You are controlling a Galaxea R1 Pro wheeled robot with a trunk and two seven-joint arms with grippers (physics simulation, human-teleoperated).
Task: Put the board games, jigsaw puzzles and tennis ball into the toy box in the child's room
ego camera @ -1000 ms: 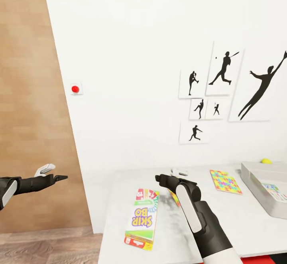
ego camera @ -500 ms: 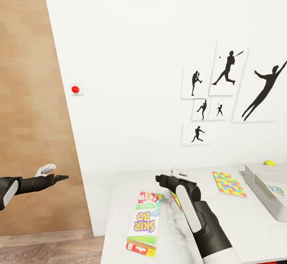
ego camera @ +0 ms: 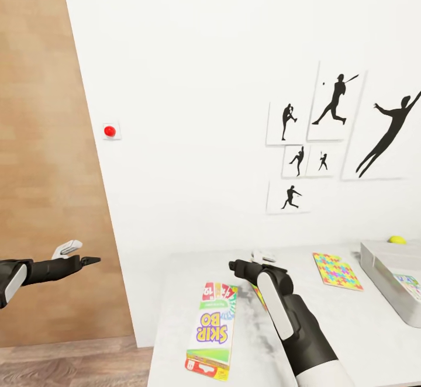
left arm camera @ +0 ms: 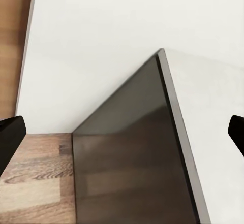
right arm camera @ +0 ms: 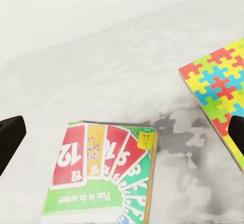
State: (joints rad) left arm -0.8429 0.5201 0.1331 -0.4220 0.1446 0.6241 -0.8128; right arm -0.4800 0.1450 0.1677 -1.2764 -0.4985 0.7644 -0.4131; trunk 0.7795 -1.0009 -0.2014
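Off to the left, the left pincer (ego camera: 79, 254) hangs in the air beside the tabletop (ego camera: 351, 322), fingers apart and holding nothing; its wrist view looks down the tabletop's dark side panel (left arm camera: 132, 163) to the wooden floor (left arm camera: 35, 183). It seems best left parked there, out of the way.

On the tabletop's left part lies the SKIP BO game (ego camera: 211, 330), flat, its long side running away from the robot. Just right of it the right pincer (ego camera: 252, 259) hovers above the surface, fingers spread and empty. A puzzle (right arm camera: 218, 84) lies partly under that arm, and a second puzzle (ego camera: 337, 270) lies further right.

The game looks like the next pick. It is thin and flat, so I'd come down over one long edge, or nudge it toward the tabletop's rim first to get a finger beneath.

At far right stands the toy box (ego camera: 383, 264), a game already inside, with the ball (ego camera: 397, 239) just behind it.
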